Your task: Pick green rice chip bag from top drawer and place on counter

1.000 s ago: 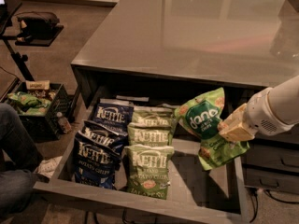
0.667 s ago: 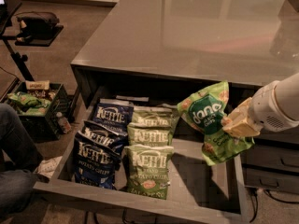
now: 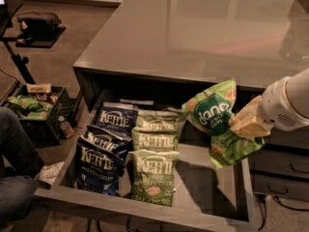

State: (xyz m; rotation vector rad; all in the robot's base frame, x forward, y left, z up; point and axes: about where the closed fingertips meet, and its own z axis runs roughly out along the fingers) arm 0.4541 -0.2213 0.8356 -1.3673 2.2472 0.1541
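The green rice chip bag (image 3: pixel 215 121) is bright green with a dark-green round patch and white lettering. It hangs in the air above the right half of the open top drawer (image 3: pixel 145 210). My gripper (image 3: pixel 240 123) comes in from the right on a white arm and is shut on the bag's right side. The bag's top edge is level with the front edge of the glossy grey-brown counter (image 3: pixel 193 28), which lies behind and above the drawer.
Blue Kettle bags (image 3: pixel 104 151) and olive-green Kettle bags (image 3: pixel 155 158) lie in the drawer's left and middle. A person's leg (image 3: pixel 14 173) and a black crate (image 3: pixel 36 110) are at the left. Narrower closed drawers (image 3: pixel 280 178) are at the right.
The gripper has lifted the green bag upward and slightly right, higher above the drawer.
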